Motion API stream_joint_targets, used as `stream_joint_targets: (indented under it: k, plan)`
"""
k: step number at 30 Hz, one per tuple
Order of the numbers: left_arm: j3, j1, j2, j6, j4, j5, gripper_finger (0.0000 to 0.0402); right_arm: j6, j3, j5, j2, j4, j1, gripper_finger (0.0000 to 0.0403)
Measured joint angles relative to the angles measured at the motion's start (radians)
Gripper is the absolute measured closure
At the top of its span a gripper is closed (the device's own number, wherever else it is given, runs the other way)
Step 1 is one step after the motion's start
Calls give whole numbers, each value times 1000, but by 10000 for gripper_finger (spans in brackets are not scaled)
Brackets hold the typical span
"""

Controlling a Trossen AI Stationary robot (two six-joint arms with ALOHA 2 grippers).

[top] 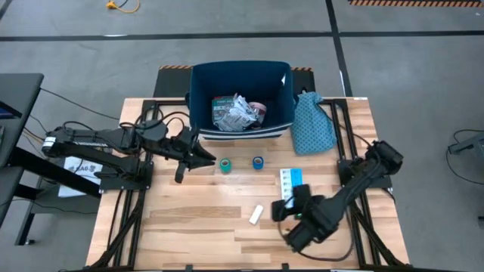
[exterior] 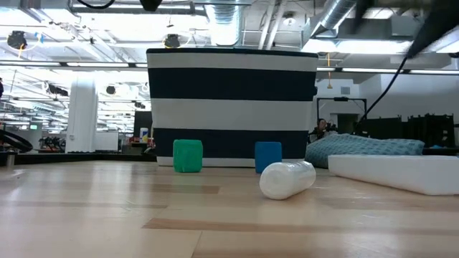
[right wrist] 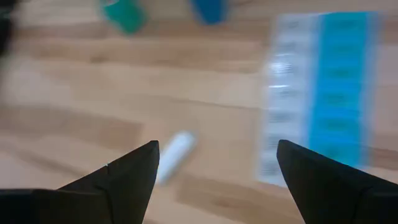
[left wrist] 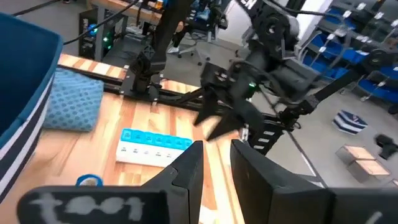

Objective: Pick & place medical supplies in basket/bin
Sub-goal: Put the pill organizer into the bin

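The navy bin [top: 240, 94] stands at the table's far middle with a red-teal pack and white packets inside. On the table in front of it lie a teal tape roll [top: 225, 163], a blue tape roll [top: 258, 162], a white-blue packet [top: 290, 181] and a small white tube [top: 256, 214]. My right gripper [top: 283, 205] is wide open above the table; the right wrist view shows the tube [right wrist: 174, 155] and packet [right wrist: 320, 93] ahead of it [right wrist: 214, 152]. My left gripper [top: 208, 157] hovers left of the teal roll, narrowly open and empty [left wrist: 216, 155].
A teal dotted cloth [top: 312, 125] lies right of the bin. In the low view the bin [exterior: 231, 107] has white stripes, with the rolls [exterior: 188, 155] and the tube [exterior: 287, 179] in front. Bare wood lies at the near left [top: 174, 227].
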Motion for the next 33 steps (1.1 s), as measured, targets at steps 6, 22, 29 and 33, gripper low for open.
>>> stream_joint_targets:
  k: [6,22,29,33]
  plan:
    - [0,-12,1,1,-32,-84,333,-405,0,39,0,261,-47,86]
    - [0,-86,174,-37,122,-183,333,-1091,-25,332,-242,-31,-77,86]
    - [0,-139,307,-70,290,-344,333,-978,-225,420,-458,-88,-23,86]
    - [0,-147,380,-105,396,-377,333,-987,-333,479,-623,-157,7,88]
